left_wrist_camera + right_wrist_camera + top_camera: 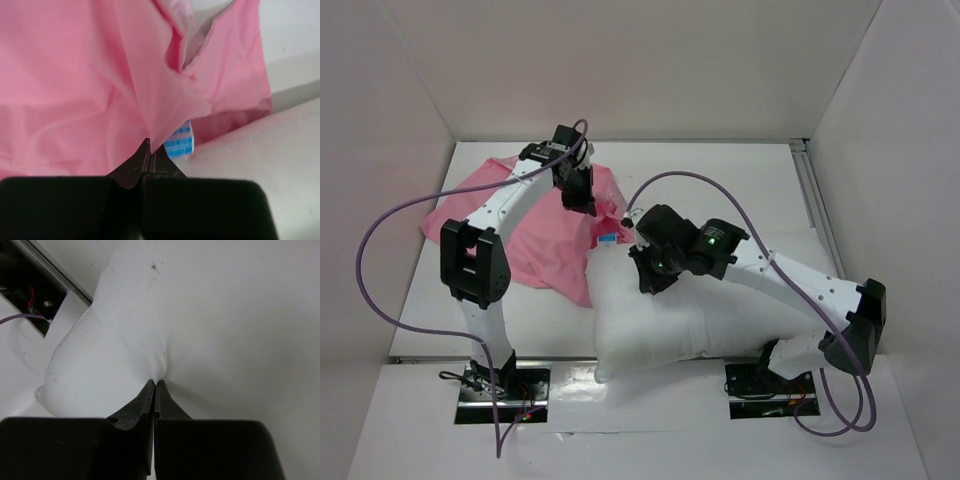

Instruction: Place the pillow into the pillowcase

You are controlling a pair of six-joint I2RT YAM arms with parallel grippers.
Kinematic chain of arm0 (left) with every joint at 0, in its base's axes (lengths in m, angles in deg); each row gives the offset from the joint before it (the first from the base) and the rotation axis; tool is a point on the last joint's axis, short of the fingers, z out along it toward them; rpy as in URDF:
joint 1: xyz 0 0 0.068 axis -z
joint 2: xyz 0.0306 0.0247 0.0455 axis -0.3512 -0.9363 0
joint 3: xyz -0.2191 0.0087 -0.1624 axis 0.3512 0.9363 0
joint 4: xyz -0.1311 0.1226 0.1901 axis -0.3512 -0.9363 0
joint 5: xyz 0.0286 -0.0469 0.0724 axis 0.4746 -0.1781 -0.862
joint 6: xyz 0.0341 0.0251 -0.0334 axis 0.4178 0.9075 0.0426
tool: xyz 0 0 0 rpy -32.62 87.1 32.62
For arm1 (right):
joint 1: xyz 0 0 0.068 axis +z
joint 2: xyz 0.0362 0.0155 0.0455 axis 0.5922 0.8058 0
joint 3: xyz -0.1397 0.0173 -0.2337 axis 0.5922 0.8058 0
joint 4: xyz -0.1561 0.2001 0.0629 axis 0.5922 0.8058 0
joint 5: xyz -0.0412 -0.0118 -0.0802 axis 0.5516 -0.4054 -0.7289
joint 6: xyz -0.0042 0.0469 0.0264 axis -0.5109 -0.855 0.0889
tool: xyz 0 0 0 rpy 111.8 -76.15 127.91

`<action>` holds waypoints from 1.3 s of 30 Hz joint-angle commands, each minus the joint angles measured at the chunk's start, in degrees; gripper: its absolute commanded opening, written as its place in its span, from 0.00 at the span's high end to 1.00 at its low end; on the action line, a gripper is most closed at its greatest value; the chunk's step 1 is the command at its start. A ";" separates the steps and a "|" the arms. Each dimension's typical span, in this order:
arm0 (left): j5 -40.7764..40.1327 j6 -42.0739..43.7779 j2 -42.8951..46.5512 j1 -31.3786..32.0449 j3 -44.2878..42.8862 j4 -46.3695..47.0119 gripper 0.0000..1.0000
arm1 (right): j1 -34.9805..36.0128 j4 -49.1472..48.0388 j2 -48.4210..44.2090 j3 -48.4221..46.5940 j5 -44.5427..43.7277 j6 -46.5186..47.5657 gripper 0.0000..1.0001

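– Pink satin at the far left of the white bench (740, 190), a white cushion at the near edge: which step is this?
– The opening one, by my reading. The left claw (148, 146) is pinched tight on a fold of the pillowcase (545, 255), close to its blue label (180, 141). The right claw (155, 385) is clamped on a puckered tuck of the pillow (660, 330). Nothing is inside the case yet.
– And how do the two lie?
– Touching. The pillow's far left corner meets the right edge of the case, and the rest of it sprawls between the arm bases.
– What does the next move ask?
– A mouth to aim at. The satin is slack, glossy and creased in soft folds, and probably slippery. One layer must lift clear of the other before the plump, springy pillow can go in corner first. Whether the left claw grips one layer or both, I cannot tell.
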 commanded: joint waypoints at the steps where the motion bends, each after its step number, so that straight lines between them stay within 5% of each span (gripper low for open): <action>1: 1.25 1.36 7.68 -0.36 5.02 -0.37 1.00 | -1.97 1.23 3.34 -3.81 -5.20 2.86 1.00; 13: 1.25 4.35 15.27 2.46 14.44 -0.37 1.00 | -11.11 -4.91 9.94 -19.37 -14.08 5.51 1.00; 22: 0.10 5.93 14.74 2.98 13.66 -1.51 1.00 | -13.66 -14.05 5.20 -16.31 -11.98 2.78 1.00; 30: -1.29 7.69 10.70 2.98 8.65 -4.41 1.00 | -15.33 -20.12 9.49 -8.66 -26.82 3.31 1.00; 36: -3.14 7.69 11.30 2.98 12.32 -5.56 1.00 | -15.33 -24.41 10.65 -4.27 -26.67 1.29 1.00; 38: -3.93 5.51 11.31 2.98 13.82 -4.16 0.75 | -15.33 -24.96 10.64 -2.94 -26.66 0.68 1.00; 39: -4.46 4.45 12.01 2.98 14.87 -2.50 0.43 | -15.33 -24.96 10.64 -2.25 -25.44 0.15 1.00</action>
